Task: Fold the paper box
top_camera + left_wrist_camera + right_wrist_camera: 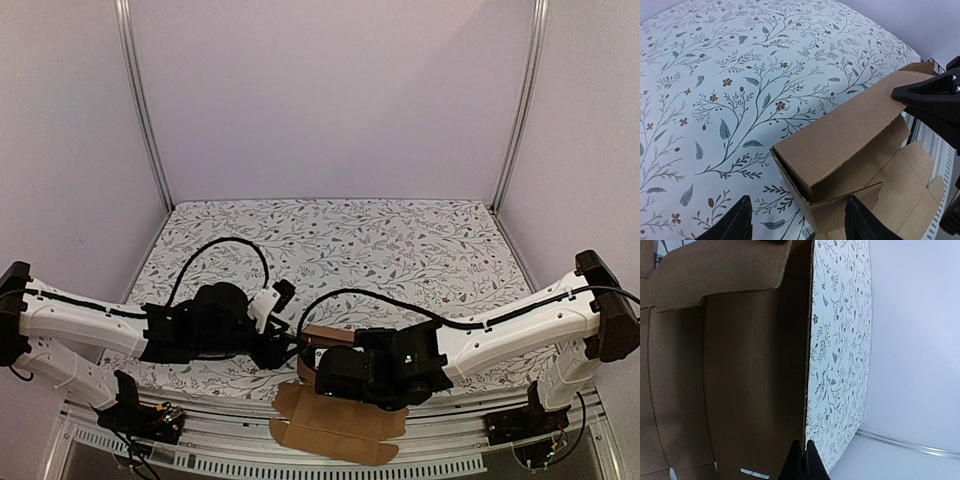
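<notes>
Currently the plain brown cardboard paper box (pixel 335 425) lies part-folded at the near centre edge of the floral-patterned table (pixel 400 240). My right jaws pinch its raised panel's edge; my left jaws stand wide at its left end.

Soft, even overhead light; sharp frames, faint shadows.

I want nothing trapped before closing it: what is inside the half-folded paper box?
Under the top panel of the paper box, the left wrist view shows only bare cardboard panels and flaps. The part deeper under that panel is covered and cannot be seen.
</notes>
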